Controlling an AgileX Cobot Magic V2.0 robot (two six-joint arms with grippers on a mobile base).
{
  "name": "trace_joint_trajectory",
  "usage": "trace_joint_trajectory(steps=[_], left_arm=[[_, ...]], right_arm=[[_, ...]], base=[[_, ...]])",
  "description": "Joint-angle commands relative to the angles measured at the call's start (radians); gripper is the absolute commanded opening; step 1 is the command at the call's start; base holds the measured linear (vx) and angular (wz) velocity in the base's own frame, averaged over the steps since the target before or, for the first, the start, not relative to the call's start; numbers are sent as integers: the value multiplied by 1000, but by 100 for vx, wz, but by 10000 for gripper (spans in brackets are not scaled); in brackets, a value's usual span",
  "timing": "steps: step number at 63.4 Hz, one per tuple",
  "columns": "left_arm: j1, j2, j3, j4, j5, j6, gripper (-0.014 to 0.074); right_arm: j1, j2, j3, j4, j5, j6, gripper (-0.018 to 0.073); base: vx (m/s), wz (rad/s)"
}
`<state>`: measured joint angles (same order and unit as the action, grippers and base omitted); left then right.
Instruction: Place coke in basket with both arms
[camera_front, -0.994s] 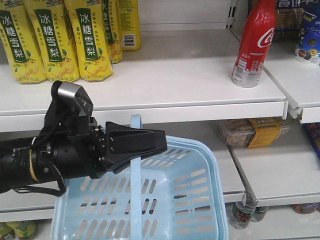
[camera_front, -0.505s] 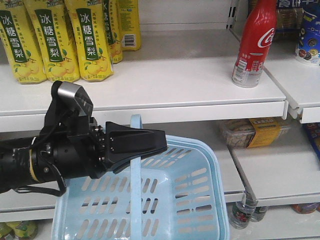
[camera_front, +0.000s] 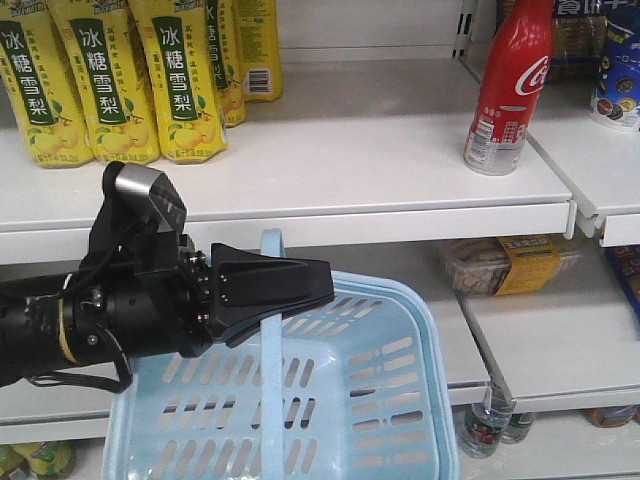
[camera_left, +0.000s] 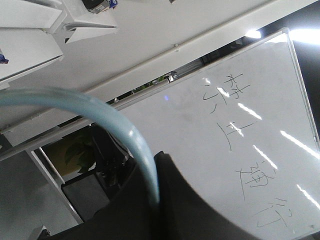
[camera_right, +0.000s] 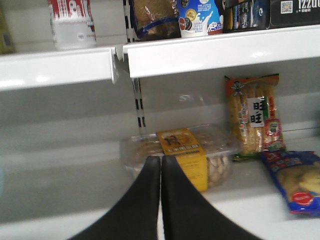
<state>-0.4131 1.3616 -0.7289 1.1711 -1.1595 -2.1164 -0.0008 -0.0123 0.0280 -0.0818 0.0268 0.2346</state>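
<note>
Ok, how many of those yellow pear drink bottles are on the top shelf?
5 yellow bottles: three in front at the left, two further back to their right. More may be hidden behind them.

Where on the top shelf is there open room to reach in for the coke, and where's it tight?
Widest bare stretch of the top shelf: between the yellow drink bottles and the coke bottle. Crowded on the coke's right, where packaged goods stand close. The basket floor is also bare.
</note>
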Motion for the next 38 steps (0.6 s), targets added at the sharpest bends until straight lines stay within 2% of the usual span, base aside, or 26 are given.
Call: trace_joint_trajectory(steps=[1,11,16,20,23,30,38], left_arm=[[-5,-31,-30,-77,-218,0,-7],[-5,-31,-30,-77,-218,0,-7],[-5,-31,-30,-77,-218,0,-7],[-5,-31,-30,-77,-218,0,-7],[-5,-31,-30,-77,-218,0,-7],[-5,-31,-30,-77,-218,0,-7],[-5,-31,-30,-77,-218,0,-7]], right_arm=[[-7,-15,15,125,-147,123,-5],[-7,-15,15,387,-238,356,-5],[-5,-15,5,435,-267,420,-5],[-5,-15,-26,394,-265,422,-5],[-5,-15,-68,327,-254,421,-5],[-5,-6,-215,117,-153,421,11],[-5,53,-400,-41,17,412,121]], base=[[0,0],[0,0],[0,0],[0,0],[0,0],[0,0],[0,0]])
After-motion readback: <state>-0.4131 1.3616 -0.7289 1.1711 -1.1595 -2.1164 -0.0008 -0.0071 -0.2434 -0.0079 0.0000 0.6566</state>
